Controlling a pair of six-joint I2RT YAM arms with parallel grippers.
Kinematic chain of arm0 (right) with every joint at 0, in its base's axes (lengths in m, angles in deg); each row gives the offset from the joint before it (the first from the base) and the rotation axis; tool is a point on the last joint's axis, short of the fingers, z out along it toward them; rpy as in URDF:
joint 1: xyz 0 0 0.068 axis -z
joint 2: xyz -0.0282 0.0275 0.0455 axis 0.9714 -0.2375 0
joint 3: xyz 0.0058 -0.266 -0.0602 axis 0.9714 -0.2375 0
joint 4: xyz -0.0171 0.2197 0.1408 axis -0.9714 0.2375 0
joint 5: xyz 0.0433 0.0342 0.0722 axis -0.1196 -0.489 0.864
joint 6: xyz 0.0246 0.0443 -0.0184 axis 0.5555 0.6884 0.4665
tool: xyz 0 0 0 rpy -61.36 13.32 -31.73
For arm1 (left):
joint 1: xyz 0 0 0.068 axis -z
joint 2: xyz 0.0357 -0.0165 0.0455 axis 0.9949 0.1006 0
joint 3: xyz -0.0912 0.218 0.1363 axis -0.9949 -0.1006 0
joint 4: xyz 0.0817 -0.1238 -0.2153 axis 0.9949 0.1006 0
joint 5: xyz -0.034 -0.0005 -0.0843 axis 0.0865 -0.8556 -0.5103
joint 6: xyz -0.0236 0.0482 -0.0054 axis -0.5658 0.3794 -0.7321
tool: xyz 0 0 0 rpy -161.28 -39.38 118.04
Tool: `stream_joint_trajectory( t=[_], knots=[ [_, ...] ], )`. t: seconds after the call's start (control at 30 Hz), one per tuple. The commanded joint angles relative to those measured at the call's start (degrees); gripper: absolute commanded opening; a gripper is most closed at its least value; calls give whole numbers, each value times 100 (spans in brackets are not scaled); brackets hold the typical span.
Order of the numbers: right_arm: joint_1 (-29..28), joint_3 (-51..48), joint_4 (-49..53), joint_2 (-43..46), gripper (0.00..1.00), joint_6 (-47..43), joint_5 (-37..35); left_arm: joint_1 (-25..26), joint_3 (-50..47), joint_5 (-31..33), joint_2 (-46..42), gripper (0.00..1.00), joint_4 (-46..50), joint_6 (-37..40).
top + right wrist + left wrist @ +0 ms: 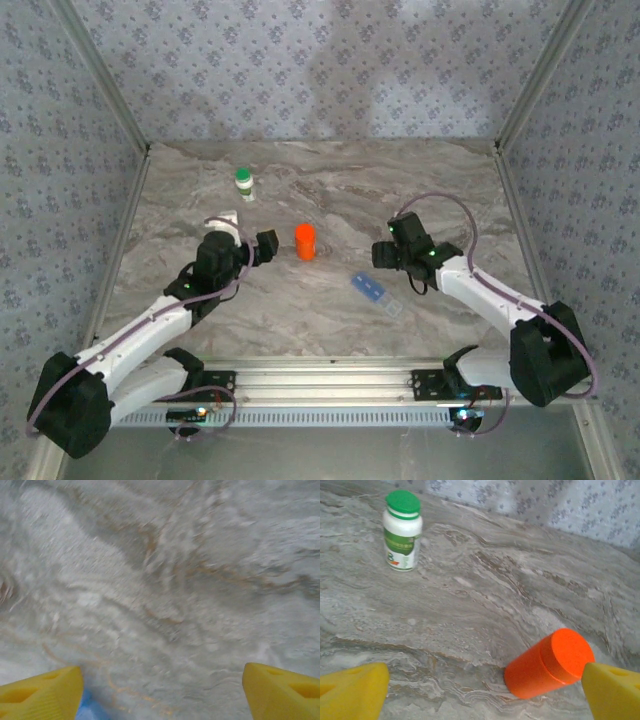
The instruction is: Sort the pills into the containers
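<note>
Position of the pill box (376,291) is what the coming move turns on. It lies flat on the table (300,325), just to the near side of the right gripper (381,253), a little closer to the arm bases than the fingertips are. Its long side runs on a slant. The blue end points away and in towards the middle of the table, and the clear end trails back towards the right arm's base.

The right gripper's jaws stand wide apart with nothing between them but bare marble. In its own wrist view, which is blurred, only a sliver of blue (90,706) peeks in at the bottom edge beside one of the yellow fingers (42,692). So the box sits under and behind the fingertips, not between them. I'd say the gripper has to draw back over the box and set its jaws across the narrow width.

The left gripper (268,245) is also spread fully and holds nothing. An orange bottle (305,241) stands just beside it, between it and the pill box, and a white bottle (244,182) with a green cap stands further off. The right arm is plainly the nearer one to the box, with nothing in its way.
</note>
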Motion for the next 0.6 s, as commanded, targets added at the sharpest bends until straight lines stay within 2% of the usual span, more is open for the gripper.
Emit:
stream_joint_trajectory(
  t=[0.0, 0.13, 0.3, 0.57],
  knots=[
    [-114, 25, 125, -218, 83, -23, 741, 90, 160, -120, 204, 99, -215, 316],
    [-249, 36, 431, -399, 78, 85, 733, 197, 43, -60, 418, 99, -476, 503],
    [-406, 112, 722, -542, 59, -218, 868, 224, -76, 18, 602, 99, -692, 528],
    [-455, 255, 972, -775, 47, -497, 1005, 258, -83, -28, 621, 99, -594, 492]
  ],
)
